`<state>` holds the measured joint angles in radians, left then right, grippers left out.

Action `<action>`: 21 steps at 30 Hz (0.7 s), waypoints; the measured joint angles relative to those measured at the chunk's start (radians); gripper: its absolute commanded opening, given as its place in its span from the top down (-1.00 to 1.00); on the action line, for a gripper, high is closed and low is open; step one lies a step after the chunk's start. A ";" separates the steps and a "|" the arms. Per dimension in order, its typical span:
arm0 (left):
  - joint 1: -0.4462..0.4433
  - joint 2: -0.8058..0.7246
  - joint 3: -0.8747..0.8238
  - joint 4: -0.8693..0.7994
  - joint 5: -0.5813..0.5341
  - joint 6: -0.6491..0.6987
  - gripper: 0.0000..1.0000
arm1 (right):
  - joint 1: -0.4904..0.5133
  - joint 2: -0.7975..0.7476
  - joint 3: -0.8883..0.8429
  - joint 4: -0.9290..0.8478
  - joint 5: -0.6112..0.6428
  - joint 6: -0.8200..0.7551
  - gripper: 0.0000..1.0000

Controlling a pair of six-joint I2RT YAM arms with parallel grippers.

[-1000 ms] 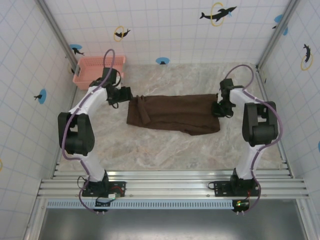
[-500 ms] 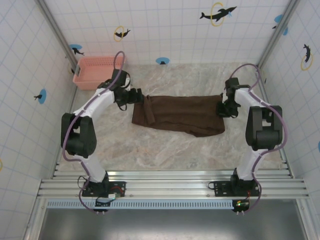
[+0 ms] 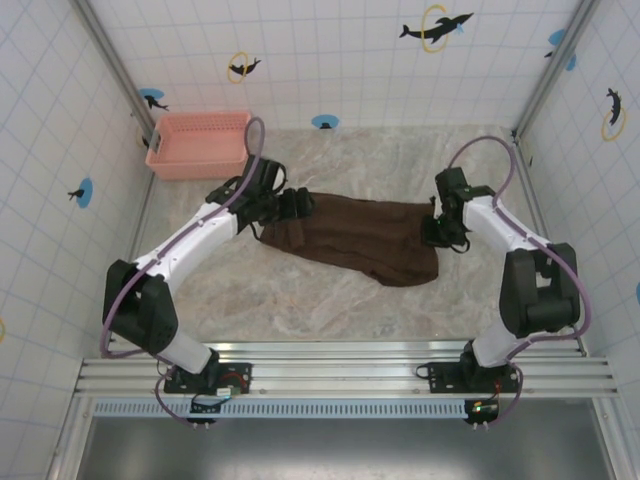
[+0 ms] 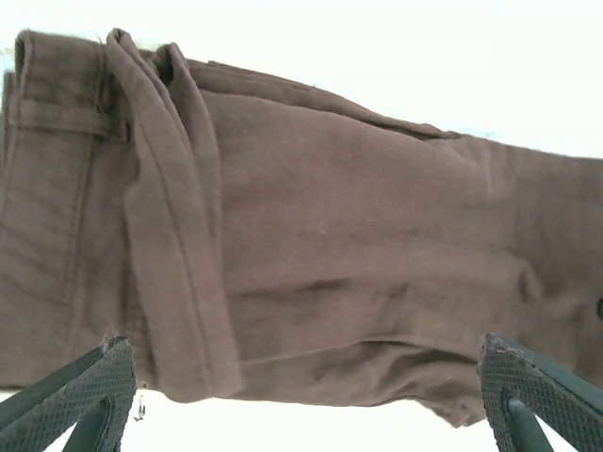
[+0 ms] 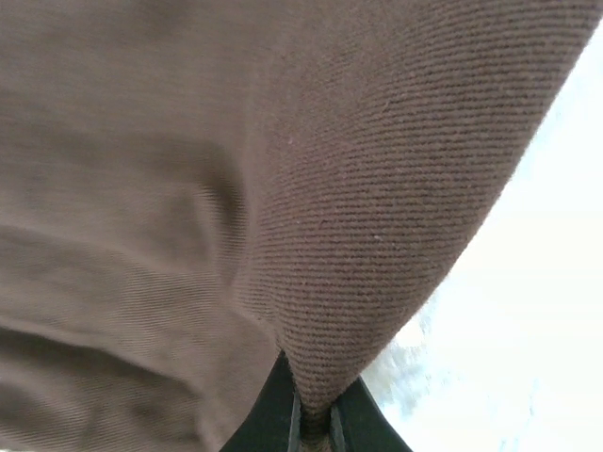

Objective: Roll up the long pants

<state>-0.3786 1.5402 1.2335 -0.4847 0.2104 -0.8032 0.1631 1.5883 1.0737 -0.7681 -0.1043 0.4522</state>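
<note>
On tabletop (image 3: 300,300), twill long pants (image 3: 360,235), waistband (image 4: 57,113) perhaps folded

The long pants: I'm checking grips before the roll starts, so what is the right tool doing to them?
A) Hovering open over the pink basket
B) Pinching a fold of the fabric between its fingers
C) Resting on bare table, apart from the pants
B: in the right wrist view, the right tool has its fingers closed on a fold of the long pants, which narrows down into them.

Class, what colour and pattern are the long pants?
The long pants: plain dark brown, unpatterned; best in left wrist view.
</note>
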 measured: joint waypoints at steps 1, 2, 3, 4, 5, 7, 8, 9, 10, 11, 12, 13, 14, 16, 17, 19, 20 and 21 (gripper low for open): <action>-0.014 -0.005 -0.010 0.002 -0.009 -0.013 -0.91 | 0.000 -0.024 -0.042 -0.001 0.012 0.018 1.00; -0.029 -0.006 -0.018 0.005 -0.015 -0.025 -0.91 | 0.000 -0.058 -0.082 -0.006 0.022 0.039 1.00; -0.040 -0.006 -0.023 0.006 -0.021 -0.037 -0.92 | 0.000 -0.091 -0.111 -0.013 0.030 0.054 1.00; -0.054 -0.006 -0.030 0.010 -0.029 -0.050 -0.93 | 0.001 -0.140 -0.142 -0.020 0.034 0.074 1.00; -0.069 -0.006 -0.039 0.021 -0.036 -0.068 -0.93 | 0.001 -0.198 -0.170 -0.026 0.037 0.096 1.00; -0.093 -0.005 -0.058 0.054 -0.041 -0.103 -0.94 | 0.006 -0.315 -0.213 -0.042 0.041 0.132 0.68; -0.104 -0.003 -0.070 0.072 -0.041 -0.123 -0.94 | 0.011 -0.384 -0.233 -0.050 0.051 0.159 0.40; -0.111 0.003 -0.078 0.087 -0.041 -0.145 -0.94 | 0.018 -0.434 -0.245 -0.060 0.058 0.168 0.18; -0.116 0.015 -0.083 0.102 -0.041 -0.170 -0.94 | 0.023 -0.490 -0.257 -0.073 0.073 0.181 -0.01; -0.117 0.031 -0.085 0.111 -0.041 -0.192 -0.94 | 0.026 -0.541 -0.264 -0.087 0.085 0.193 -0.16; -0.117 0.047 -0.086 0.118 -0.042 -0.211 -0.94 | 0.027 -0.576 -0.267 -0.095 0.095 0.195 -0.23; -0.121 0.064 -0.087 0.122 -0.050 -0.233 -0.94 | 0.026 -0.612 -0.268 -0.105 0.110 0.204 -0.34; -0.125 0.075 -0.090 0.122 -0.061 -0.253 -0.94 | 0.024 -0.634 -0.268 -0.109 0.117 0.209 -0.45; -0.140 0.086 -0.102 0.123 -0.079 -0.284 -0.94 | 0.023 -0.650 -0.264 -0.121 0.127 0.207 -0.61; -0.149 0.092 -0.104 0.120 -0.087 -0.300 -0.94 | 0.023 -0.645 -0.257 -0.129 0.127 0.206 -0.62; -0.162 0.107 -0.104 0.122 -0.097 -0.323 -0.94 | 0.023 -0.623 -0.239 -0.138 0.127 0.202 -0.62; -0.166 0.119 -0.104 0.122 -0.101 -0.332 -0.94 | 0.023 -0.610 -0.230 -0.138 0.127 0.201 -0.62; -0.168 0.133 -0.103 0.122 -0.105 -0.341 -0.94 | 0.023 -0.602 -0.226 -0.137 0.127 0.200 -0.62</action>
<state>-0.5465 1.6733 1.1301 -0.3630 0.1051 -1.1439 0.1864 0.9859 0.8474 -0.9051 0.0231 0.6525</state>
